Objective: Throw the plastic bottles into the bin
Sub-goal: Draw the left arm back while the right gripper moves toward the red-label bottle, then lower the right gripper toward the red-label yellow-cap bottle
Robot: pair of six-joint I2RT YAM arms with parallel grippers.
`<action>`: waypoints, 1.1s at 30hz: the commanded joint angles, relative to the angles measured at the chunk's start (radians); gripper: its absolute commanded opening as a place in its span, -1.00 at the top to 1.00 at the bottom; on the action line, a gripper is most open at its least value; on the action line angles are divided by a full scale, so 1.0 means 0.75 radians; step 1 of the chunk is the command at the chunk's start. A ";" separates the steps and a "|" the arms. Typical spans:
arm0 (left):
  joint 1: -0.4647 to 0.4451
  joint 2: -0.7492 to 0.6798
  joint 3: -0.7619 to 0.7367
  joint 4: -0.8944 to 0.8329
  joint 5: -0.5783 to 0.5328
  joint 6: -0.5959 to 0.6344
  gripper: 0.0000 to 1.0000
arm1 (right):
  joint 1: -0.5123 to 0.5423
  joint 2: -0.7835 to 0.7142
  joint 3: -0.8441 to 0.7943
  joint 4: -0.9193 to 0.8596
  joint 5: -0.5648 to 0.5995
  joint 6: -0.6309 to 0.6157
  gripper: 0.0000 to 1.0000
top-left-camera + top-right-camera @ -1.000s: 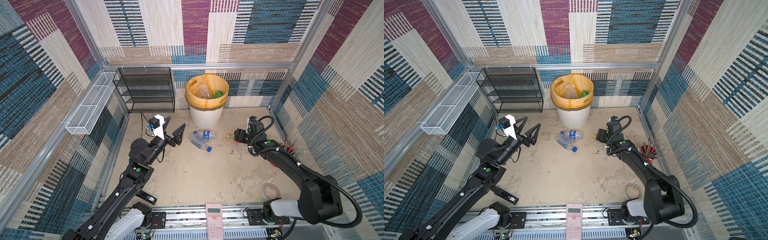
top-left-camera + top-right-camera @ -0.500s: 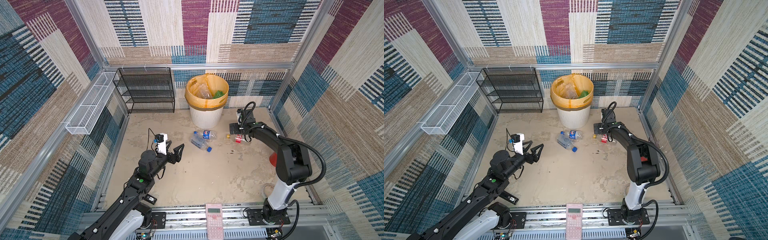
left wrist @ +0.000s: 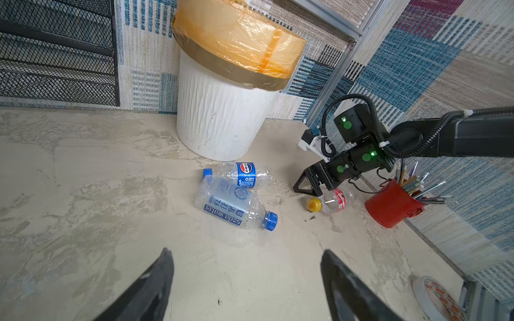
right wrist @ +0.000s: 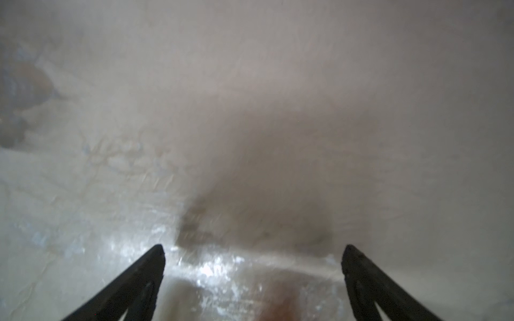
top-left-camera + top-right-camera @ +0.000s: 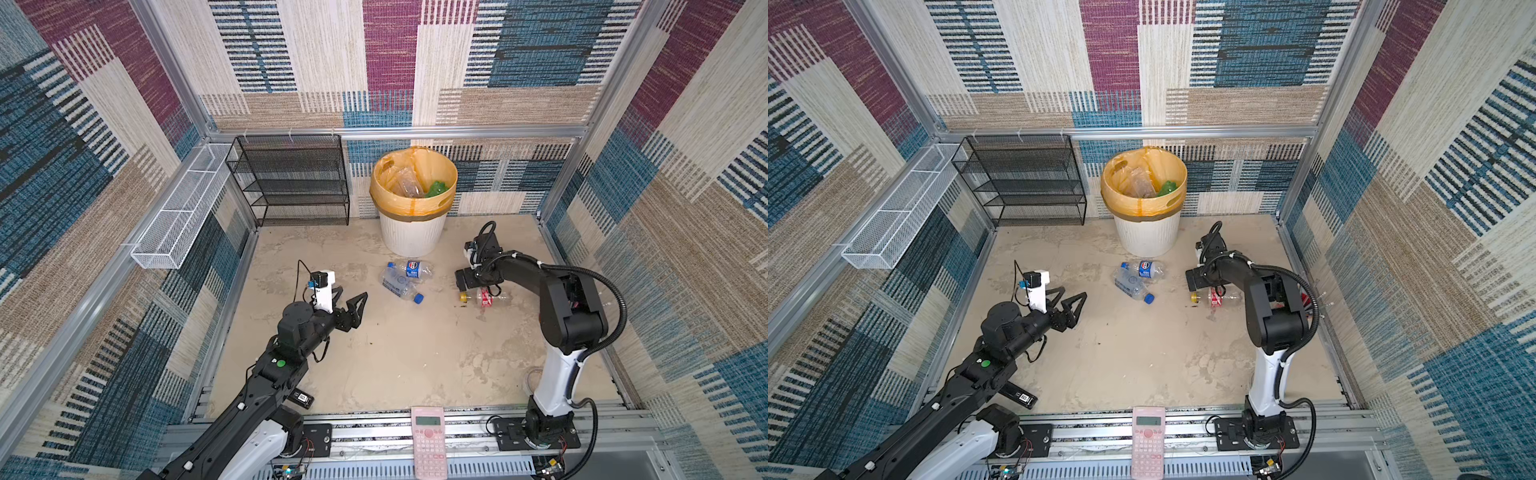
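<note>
The bin (image 5: 413,239) stands at the back wall, a crumpled clear bottle (image 5: 409,185) and a green one (image 5: 438,189) inside. On the floor before it lie a Pepsi bottle (image 5: 409,269) (image 3: 244,175) and a soda water bottle (image 5: 397,286) (image 3: 230,203), touching. To their right lies a red-labelled, yellow-capped bottle (image 5: 486,297) (image 5: 1219,296) (image 3: 333,198). My right gripper (image 5: 471,284) (image 3: 306,189) (image 4: 253,247) hangs open right over it; that bottle (image 4: 250,280) shows blurred between the fingers. My left gripper (image 5: 353,293) (image 5: 1074,291) (image 3: 246,251) is open and empty, left of the two bottles.
A black mesh rack (image 5: 291,183) and a white wire basket (image 5: 183,212) line the back left. A red cup of pencils (image 3: 392,204) stands by the right wall, just beyond the red-labelled bottle. A pink calculator (image 5: 428,440) and a tape roll (image 3: 436,300) lie at the front.
My right arm has folded upward and its gripper has opened wide and come down over the red-labelled bottle. My left gripper has drawn back towards the front and sunk lower.
</note>
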 commanded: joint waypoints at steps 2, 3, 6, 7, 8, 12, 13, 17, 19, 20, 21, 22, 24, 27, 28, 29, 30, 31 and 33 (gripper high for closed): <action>0.001 0.009 0.005 0.003 -0.001 -0.011 -0.66 | 0.011 -0.100 -0.066 -0.008 -0.034 0.066 -1.00; 0.001 0.012 0.006 0.004 0.000 -0.009 -0.66 | 0.011 -0.133 -0.076 0.001 -0.016 0.076 -1.00; 0.003 0.020 0.011 0.003 0.003 -0.009 -0.66 | 0.011 -0.239 -0.074 -0.002 0.077 0.161 -0.99; 0.001 0.021 0.013 0.004 0.003 -0.009 -0.65 | 0.012 -0.276 -0.066 -0.015 0.112 0.210 -0.99; 0.002 0.024 0.016 -0.001 0.001 -0.009 -0.65 | 0.011 -0.327 -0.070 -0.020 0.155 0.283 -1.00; 0.002 0.021 0.015 -0.007 -0.008 -0.011 -0.65 | 0.011 -0.551 -0.156 -0.051 0.182 0.609 -0.91; 0.001 0.020 0.014 -0.006 -0.012 -0.011 -0.65 | 0.012 -0.607 -0.199 -0.058 0.163 0.686 -0.88; 0.002 0.026 0.009 0.007 -0.011 -0.015 -0.65 | 0.011 -0.767 -0.390 -0.094 0.074 0.862 -0.84; 0.003 0.033 0.008 0.011 -0.007 -0.014 -0.64 | 0.011 -0.852 -0.492 -0.100 0.033 0.921 -0.85; 0.001 0.040 0.009 0.017 -0.005 -0.013 -0.64 | 0.011 -0.901 -0.541 -0.108 0.024 0.954 -0.84; 0.002 0.046 0.009 0.025 -0.003 -0.014 -0.64 | 0.012 -0.953 -0.583 -0.120 0.020 0.990 -0.86; 0.001 0.053 0.007 0.032 0.000 -0.014 -0.64 | 0.011 -0.997 -0.613 -0.137 0.021 1.016 -0.86; 0.002 0.067 0.004 0.053 0.003 -0.020 -0.64 | 0.011 -1.072 -0.654 -0.182 0.015 1.073 -0.87; 0.003 0.086 -0.007 0.084 0.009 -0.032 -0.63 | 0.011 -1.163 -0.706 -0.239 -0.019 1.133 -0.88; 0.002 0.090 -0.009 0.092 0.009 -0.034 -0.63 | 0.011 -1.183 -0.713 -0.266 -0.012 1.150 -0.89; 0.001 0.092 -0.013 0.097 0.009 -0.036 -0.63 | 0.011 -1.206 -0.716 -0.296 -0.003 1.162 -0.90; 0.001 0.090 -0.018 0.101 0.008 -0.038 -0.63 | 0.011 -1.225 -0.714 -0.325 0.015 1.178 -0.91; 0.003 0.088 -0.020 0.104 0.008 -0.038 -0.63 | 0.012 -1.245 -0.716 -0.347 0.022 1.195 -0.91; 0.002 0.083 -0.027 0.110 0.001 -0.040 -0.63 | 0.012 -1.280 -0.715 -0.391 0.017 1.229 -0.91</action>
